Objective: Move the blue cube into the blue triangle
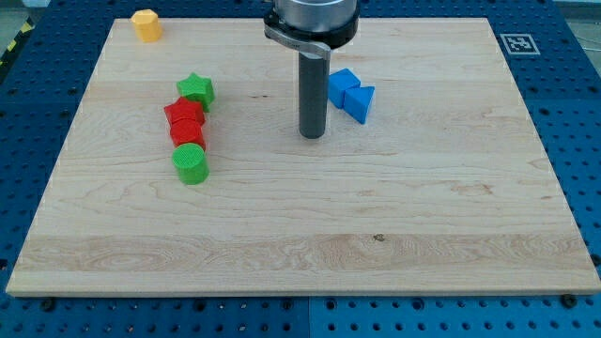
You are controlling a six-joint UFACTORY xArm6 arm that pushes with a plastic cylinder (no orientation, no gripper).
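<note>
The blue cube (342, 88) sits on the wooden board right of centre near the view's top. The blue triangle (360, 102) lies right against its lower right side, touching it. My tip (312, 135) rests on the board just left of and below the cube, a short gap away from both blue blocks. The dark rod rises from the tip to the arm's grey mount at the view's top.
A green star (196, 90), a red star (184, 115), a red cube (188, 132) and a green cylinder (190, 162) form a touching column at the left. A yellow block (146, 24) sits at the top left corner. The board (300, 235) lies on a blue pegboard.
</note>
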